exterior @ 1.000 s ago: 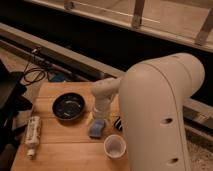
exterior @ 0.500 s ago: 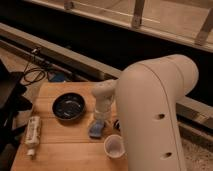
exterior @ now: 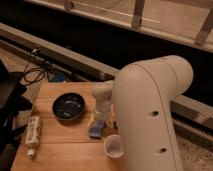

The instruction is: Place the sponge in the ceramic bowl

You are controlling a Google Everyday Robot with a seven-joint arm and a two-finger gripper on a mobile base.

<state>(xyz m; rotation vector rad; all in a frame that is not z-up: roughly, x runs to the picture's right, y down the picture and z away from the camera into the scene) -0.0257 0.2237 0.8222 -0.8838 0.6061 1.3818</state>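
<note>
The blue sponge (exterior: 96,129) lies on the wooden table (exterior: 60,145), right of the bowl and directly under the arm's end. The ceramic bowl (exterior: 69,106) is a dark round dish on the table's left half, apart from the sponge. My gripper (exterior: 100,120) reaches down from the white wrist onto the sponge's upper end; the large white arm covers much of the right side of the view.
A small white cup (exterior: 114,146) stands just right of and below the sponge. A white oblong bottle-like object (exterior: 33,134) lies near the table's left edge. Black cables (exterior: 31,75) trail on the floor behind the table, and a dark chair sits at left.
The arm has shifted slightly left and lower over the sponge. The sponge, bowl and cup stay where they were.
</note>
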